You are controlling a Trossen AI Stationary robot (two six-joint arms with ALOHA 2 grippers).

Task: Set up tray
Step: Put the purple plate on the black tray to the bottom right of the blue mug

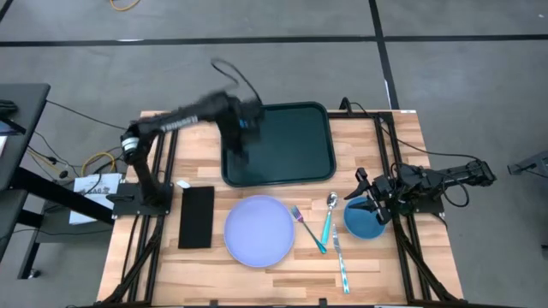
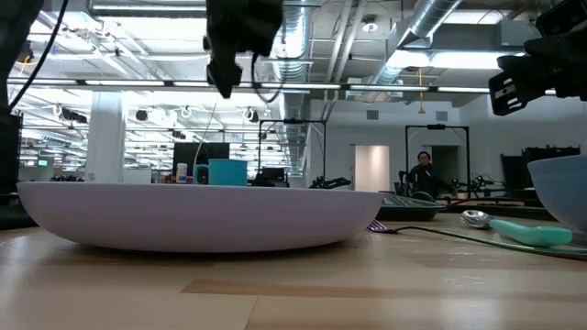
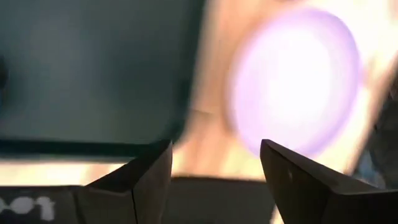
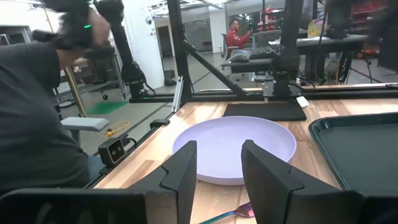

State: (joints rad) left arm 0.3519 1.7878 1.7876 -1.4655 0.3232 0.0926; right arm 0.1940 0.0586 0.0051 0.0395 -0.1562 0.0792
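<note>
Tray placed, plate next
My left hand hangs spread above the tray at the table's far side; right hand, parted, empty, waits by the blue bowl; I'd next fetch the lavender plate.

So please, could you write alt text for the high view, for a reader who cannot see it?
Seen from above, a wooden table holds a dark tray at the back, with the left claw open over the tray's left part. In front lie a black rectangle, a lavender plate, cutlery and a blue bowl under the right claw.
</note>
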